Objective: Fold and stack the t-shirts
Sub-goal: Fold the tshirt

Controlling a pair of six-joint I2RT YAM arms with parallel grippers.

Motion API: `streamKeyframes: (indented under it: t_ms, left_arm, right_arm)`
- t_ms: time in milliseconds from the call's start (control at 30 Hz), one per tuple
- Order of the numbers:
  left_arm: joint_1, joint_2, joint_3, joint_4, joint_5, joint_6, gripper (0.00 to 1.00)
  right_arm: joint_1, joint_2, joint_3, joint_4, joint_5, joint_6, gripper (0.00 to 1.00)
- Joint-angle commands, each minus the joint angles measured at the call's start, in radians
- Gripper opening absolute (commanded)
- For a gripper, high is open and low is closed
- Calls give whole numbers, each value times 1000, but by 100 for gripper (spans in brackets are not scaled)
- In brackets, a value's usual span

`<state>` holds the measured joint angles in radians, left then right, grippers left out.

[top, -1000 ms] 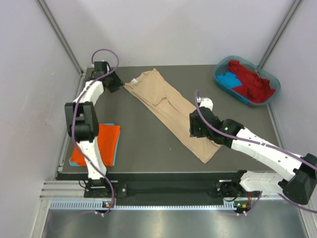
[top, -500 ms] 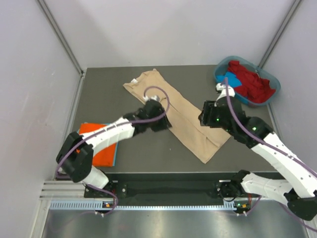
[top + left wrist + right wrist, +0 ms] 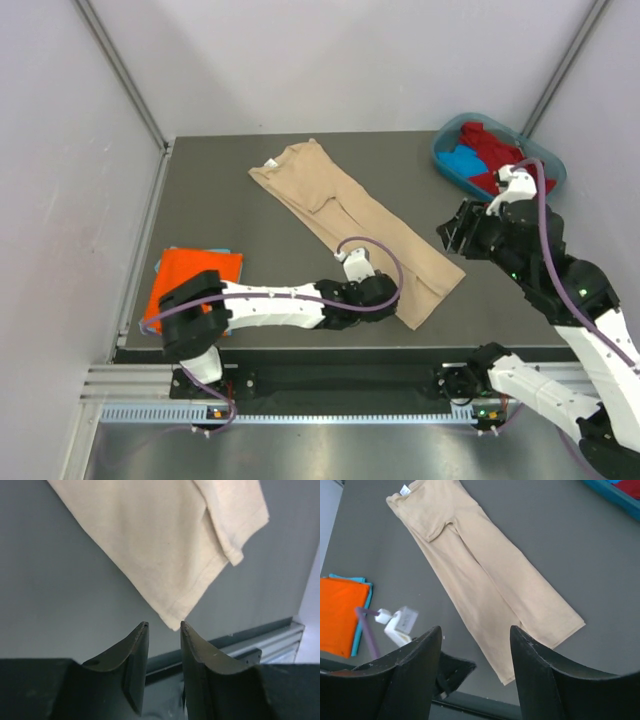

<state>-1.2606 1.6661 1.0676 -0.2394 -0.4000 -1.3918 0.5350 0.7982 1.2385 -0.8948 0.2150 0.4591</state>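
1. Tan trousers lie flat on the worktop (image 3: 230, 225), folded into one long strip. The strip runs on a slant, from the far left, where the white label (image 3: 406, 489) is, down to the near right.
2. We see its near corner (image 3: 175, 622) pointing at the front edge of the worktop.
3. Our left hand (image 3: 163, 625) is low down, right by that corner. The corner sits just in front of the fingertips, in line with the gap between them. We cannot tell if it touches them.
4. The left hand is open only a crack. It holds nothing.
5. Our right hand (image 3: 450, 230) is up in the air, off the right side of the strip and well apart from the cloth. Its fingers are spread wide, with nothing between them.
6. So the left hand is much the nearer one. We think the next move is to pinch the near corner and carry that end up along the strip toward the label end, to fold the strip in half. The hand may need to slide forward a little, so the cloth goes into the gap.
7. An orange shirt (image 3: 195, 285) lies folded at the near left. We think the tan trousers go on top of it when done.
8. A red shirt (image 3: 485, 140) and a blue shirt (image 3: 460, 160) sit in the tub (image 3: 441, 152) at the far right.
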Motion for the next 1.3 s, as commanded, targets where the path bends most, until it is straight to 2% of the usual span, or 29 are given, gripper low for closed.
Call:
streamKeyframes:
  t_ms: [0,200,433,533,667,900,1033,1267]
  left_arm:
    - [-10,63,60,46,-73,-99,37]
    - [-16,152,132,77,-48,-85,40]
    - [-26,251,158,63,27,-200,40]
    - [-39,287,213,-4,30,-222,40]
    - [-65,305,246,-31,0,-245,41]
    - [-75,343,269,-104,29,-285,38]
    - [-92,333,298,-164,-31,-285,38]
    - [-115,319,307,-202,-49,-316,38]
  right_arm:
    - [-13,-36,56,-44,-6,-22,58]
    - [-15,-70,56,-67,11,-33,59]
    - [-15,-82,42,-70,32,-39,60]
    - [-15,-83,42,-70,40,-43,60]
    - [-15,-91,35,-67,60,-43,61]
    - [-15,-99,10,-64,61,-42,61]
    - [-15,-100,4,-61,61,-40,61]
    - [-15,-99,3,-58,57,-34,61]
